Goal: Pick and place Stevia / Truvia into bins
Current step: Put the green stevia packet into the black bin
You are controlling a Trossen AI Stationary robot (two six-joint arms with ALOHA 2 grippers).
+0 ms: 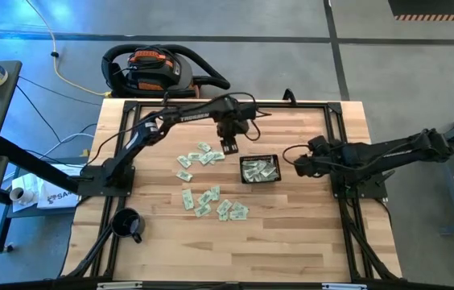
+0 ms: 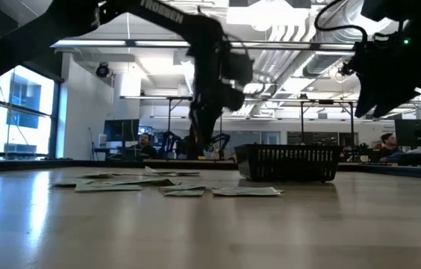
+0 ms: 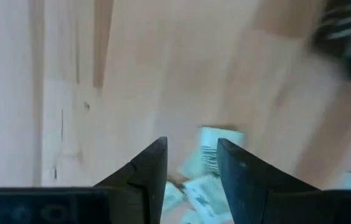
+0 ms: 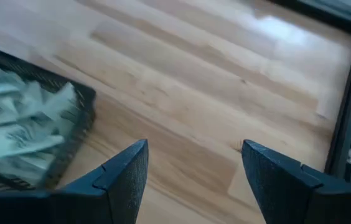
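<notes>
Left gripper (image 1: 229, 147) hangs over the desk (image 1: 307, 242) just beside the far cluster of Stevia sachets (image 1: 197, 157), between it and the black basket (image 1: 260, 170) — fingers (image 3: 154, 168) apart with nothing between them, sachets lying right past the tips. Right gripper (image 1: 300, 162) waits on the basket's far side, open and empty, so the left arm looks nearer the loose sachets — next pick is likely its job.

One basket (image 1: 260, 170), one mug (image 1: 127, 224)

Wooden tabletop (image 1: 291, 242) carries: basket (image 1: 260, 170) holding sachets; loose sachets (image 1: 211, 181) scattered beside the basket; mug (image 1: 127, 225) well apart from it, near tabletop edge.
</notes>
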